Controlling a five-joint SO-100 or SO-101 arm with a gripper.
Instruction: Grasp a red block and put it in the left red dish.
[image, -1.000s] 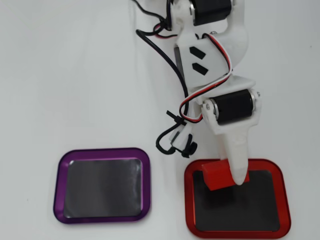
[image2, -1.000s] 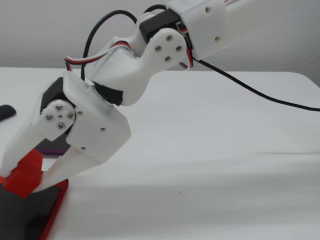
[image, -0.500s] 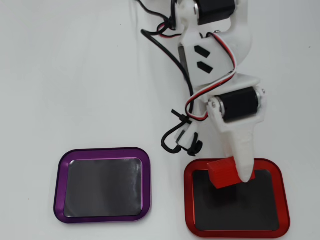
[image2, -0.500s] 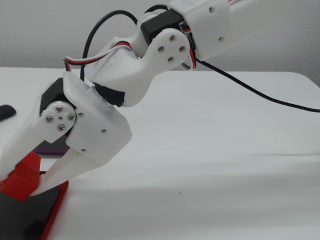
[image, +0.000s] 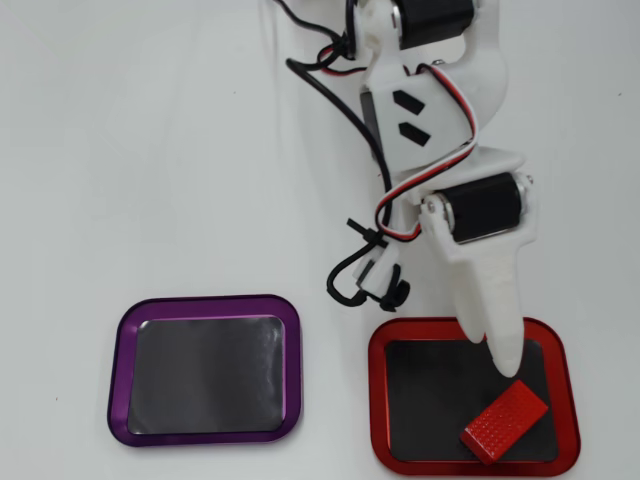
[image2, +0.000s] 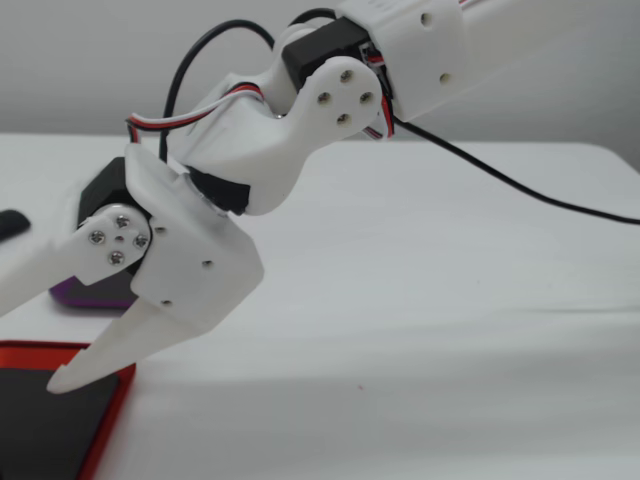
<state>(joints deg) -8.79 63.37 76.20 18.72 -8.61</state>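
Note:
The red block (image: 505, 420) lies flat and slantwise inside the red dish (image: 377, 400), near its lower right corner in the overhead view. My gripper (image: 503, 362) hangs over the dish's dark inside, its white fingertip just above and apart from the block. In the fixed view the gripper (image2: 30, 335) stands open, one finger pointing down at the red dish's rim (image2: 108, 412), the other spread away past the left edge. It holds nothing. The block is out of view in the fixed view.
A purple-rimmed dish (image: 120, 370) of the same shape, nothing in it, sits to the left of the red one in the overhead view; its edge shows behind the gripper (image2: 85, 296). Black and red cables (image: 345, 130) hang along the arm. The table is white.

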